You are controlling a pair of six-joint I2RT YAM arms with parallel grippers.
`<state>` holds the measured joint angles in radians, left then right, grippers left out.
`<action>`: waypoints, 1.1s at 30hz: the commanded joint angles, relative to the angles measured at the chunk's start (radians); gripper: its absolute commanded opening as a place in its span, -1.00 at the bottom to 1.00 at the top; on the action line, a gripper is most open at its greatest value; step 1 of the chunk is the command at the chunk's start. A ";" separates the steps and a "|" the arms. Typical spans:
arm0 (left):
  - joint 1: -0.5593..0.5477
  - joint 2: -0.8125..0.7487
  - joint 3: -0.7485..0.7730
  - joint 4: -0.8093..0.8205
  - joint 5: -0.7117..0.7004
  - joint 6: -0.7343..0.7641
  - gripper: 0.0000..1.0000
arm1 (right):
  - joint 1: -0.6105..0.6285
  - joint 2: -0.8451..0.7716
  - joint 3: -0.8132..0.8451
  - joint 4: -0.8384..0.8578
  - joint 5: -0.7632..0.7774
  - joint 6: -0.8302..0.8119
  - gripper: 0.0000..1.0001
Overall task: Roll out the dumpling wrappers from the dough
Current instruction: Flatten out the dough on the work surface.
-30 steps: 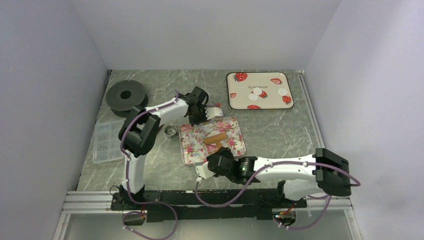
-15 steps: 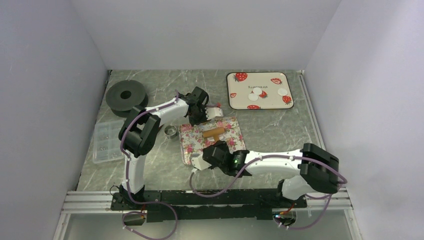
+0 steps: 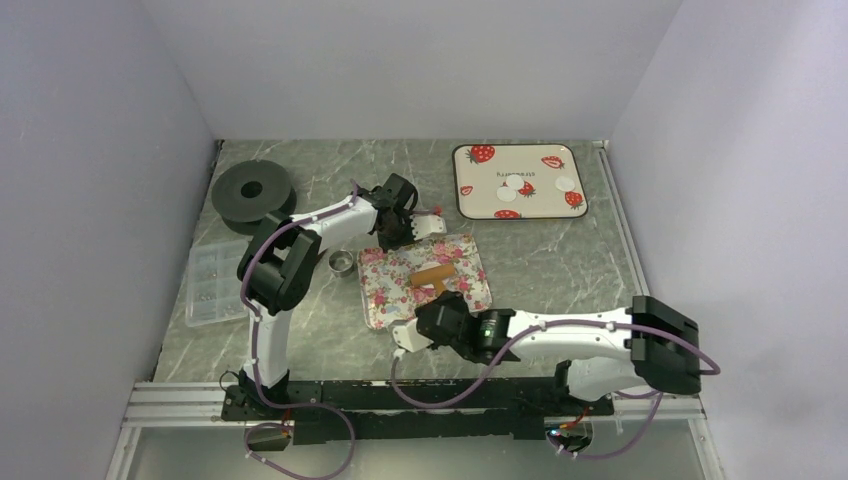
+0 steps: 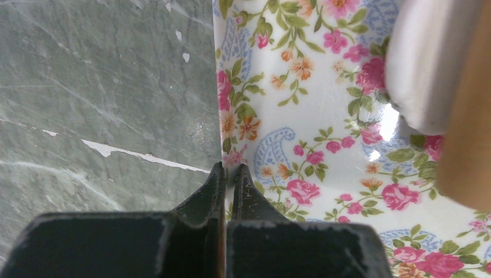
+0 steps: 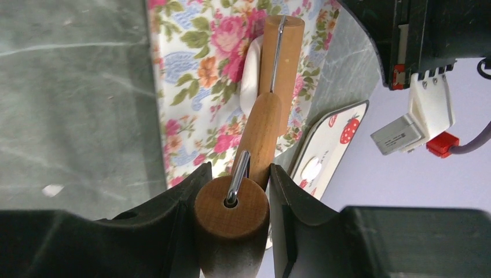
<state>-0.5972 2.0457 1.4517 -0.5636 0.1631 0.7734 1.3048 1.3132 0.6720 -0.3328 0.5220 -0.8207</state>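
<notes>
Retreating right tool with roller

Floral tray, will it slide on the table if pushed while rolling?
Probably slippery: the floral tray looks glossy, with glare, on a smooth marbled table. It seems stiff, lying flat. The left gripper, shut on its rim, should stop it skating.

The dough and rolling pin are blurred and cut off at the left wrist view's right edge.
</notes>
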 commanded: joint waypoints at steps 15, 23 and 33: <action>-0.035 0.121 -0.079 -0.099 0.025 0.028 -1.00 | -0.009 -0.054 -0.081 -0.425 -0.137 0.160 -1.00; -0.035 0.124 -0.083 -0.098 0.023 0.029 -1.00 | -0.110 0.104 -0.022 -0.230 -0.151 -0.022 -1.00; -0.036 0.122 -0.078 -0.098 0.023 0.029 -1.00 | -0.015 -0.026 -0.045 -0.403 -0.131 0.130 -1.00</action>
<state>-0.5995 2.0457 1.4525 -0.5644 0.1589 0.7734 1.2407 1.3243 0.7059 -0.3431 0.5159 -0.8497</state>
